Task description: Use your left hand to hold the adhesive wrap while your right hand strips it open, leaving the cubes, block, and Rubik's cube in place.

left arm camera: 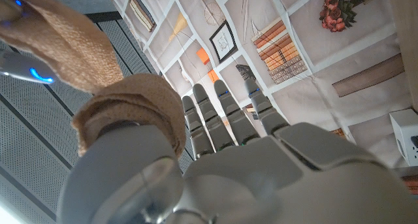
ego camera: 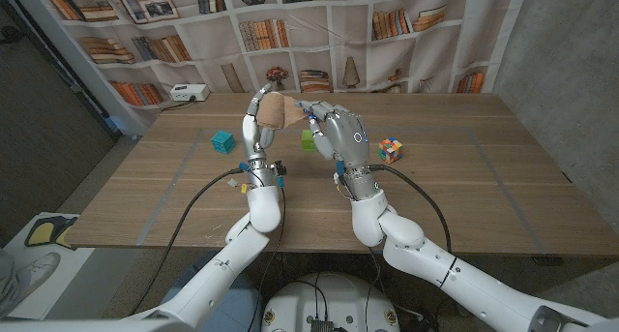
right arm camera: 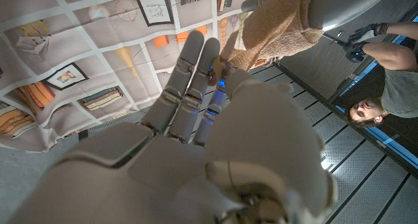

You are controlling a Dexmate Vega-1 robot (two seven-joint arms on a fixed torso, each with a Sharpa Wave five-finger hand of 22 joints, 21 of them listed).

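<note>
Above the table's middle my left hand (ego camera: 259, 129) grips the soft, light wrap (ego camera: 280, 109); my right hand (ego camera: 334, 134) at its three o'clock pinches the loose end, best held there

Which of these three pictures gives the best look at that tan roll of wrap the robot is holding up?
The left wrist view: the adhesive wrap is close up, its crinkled weave clear, gripped by the left hand. The head view shows it small, held above the table between both hands. The right wrist view shows part of it past the right hand.
</note>
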